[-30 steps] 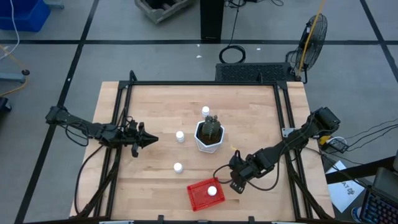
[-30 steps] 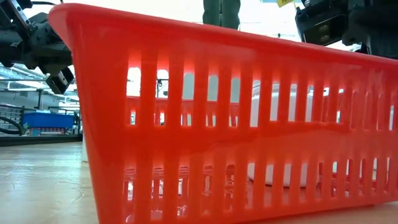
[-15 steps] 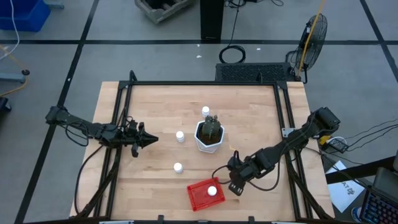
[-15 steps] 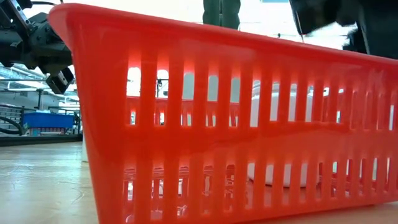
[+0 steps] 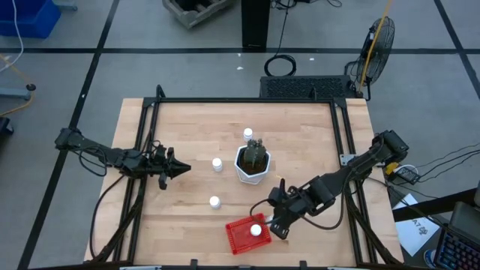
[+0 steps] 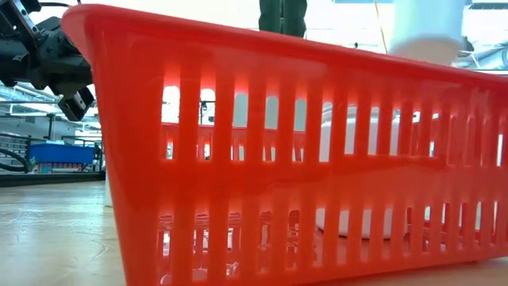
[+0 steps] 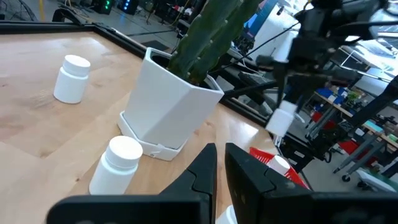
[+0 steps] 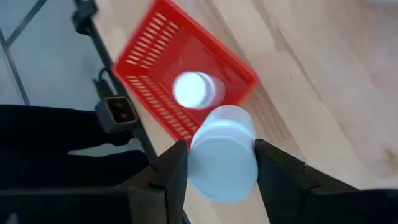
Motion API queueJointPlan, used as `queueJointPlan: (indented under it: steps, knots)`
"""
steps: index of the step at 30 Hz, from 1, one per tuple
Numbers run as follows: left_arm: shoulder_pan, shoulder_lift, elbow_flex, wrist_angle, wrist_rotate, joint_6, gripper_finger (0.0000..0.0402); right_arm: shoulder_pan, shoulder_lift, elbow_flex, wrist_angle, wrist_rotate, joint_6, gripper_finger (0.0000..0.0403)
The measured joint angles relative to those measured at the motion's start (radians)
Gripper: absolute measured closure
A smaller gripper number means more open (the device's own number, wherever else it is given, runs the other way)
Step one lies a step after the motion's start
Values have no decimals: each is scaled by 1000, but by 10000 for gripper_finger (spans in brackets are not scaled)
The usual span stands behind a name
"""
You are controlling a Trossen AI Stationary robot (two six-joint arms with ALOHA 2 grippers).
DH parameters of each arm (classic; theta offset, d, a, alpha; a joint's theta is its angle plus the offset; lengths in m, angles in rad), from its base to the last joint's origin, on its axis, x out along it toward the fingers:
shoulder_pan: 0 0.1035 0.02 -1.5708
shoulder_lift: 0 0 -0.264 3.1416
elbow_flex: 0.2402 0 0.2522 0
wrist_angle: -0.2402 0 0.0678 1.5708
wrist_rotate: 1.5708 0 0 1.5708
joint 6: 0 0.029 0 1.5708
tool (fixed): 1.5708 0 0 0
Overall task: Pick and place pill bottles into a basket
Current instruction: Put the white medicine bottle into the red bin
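The right gripper (image 8: 217, 163), clamping 1 pill bottle (image 8: 222, 152), is hovering at the red mesh basket's (image 5: 238, 235) 3 o'clock rim; the left gripper (image 5: 182, 168), fingers together, is waiting well away.

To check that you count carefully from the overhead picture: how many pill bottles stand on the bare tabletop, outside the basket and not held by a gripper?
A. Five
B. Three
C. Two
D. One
B: three pill bottles stand on the wood, one behind the white pot, one to its left and one nearer the basket; a fourth lies in the basket, and the right gripper holds a fifth.
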Motion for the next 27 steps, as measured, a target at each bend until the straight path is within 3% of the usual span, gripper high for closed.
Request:
queueJointPlan:
  steps: [8, 17, 27]
  knots:
    - [0, 0, 0, -11, 0, 0, 364, -2, 144, 292, -65, 46, -154, 255]
    - [0, 0, 0, -23, 1, 0, 364, -21, 310, 523, -91, 41, -267, 255]
    - [0, 0, 0, -23, 3, -5, 364, -62, 371, 591, -83, 9, -286, 255]
